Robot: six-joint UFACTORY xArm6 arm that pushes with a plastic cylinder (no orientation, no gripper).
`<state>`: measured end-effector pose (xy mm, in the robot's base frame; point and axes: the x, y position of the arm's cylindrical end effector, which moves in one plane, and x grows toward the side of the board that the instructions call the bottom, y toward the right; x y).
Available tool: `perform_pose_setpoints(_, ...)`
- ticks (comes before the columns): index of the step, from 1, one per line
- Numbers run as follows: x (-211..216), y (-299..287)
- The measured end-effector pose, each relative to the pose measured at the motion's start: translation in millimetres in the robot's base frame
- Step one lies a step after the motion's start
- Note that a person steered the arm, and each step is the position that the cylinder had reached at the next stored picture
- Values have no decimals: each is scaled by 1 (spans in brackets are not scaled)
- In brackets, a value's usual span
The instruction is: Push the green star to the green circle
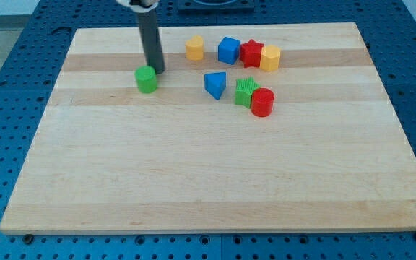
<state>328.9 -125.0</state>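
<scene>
Now my tip (pixel 157 71) sits upper left, just beside the green circle (pixel 146 79), holding nothing; I should circle right of the green star (pixel 245 92) and push leftward.

No readable text, label, brand, number or sign appears on the blocks, tabletop or rod.

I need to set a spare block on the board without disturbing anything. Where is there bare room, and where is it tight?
The whole wooden board below the green circle, blue triangle, green star and red cylinder is bare. It is crowded at the view's top: yellow cylinder, blue cube, red star, yellow hexagon. My tip stands beside the green circle.
</scene>
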Motion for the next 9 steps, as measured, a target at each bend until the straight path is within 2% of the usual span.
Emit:
perform_pose_setpoints(1, 4, 12)
perform_pose_setpoints(2, -12, 60)
perform_pose_setpoints(4, -5, 183)
perform_pose_setpoints(5, 0, 220)
perform_pose_setpoints(8, 51, 159)
perform_pose_setpoints(9, 51, 178)
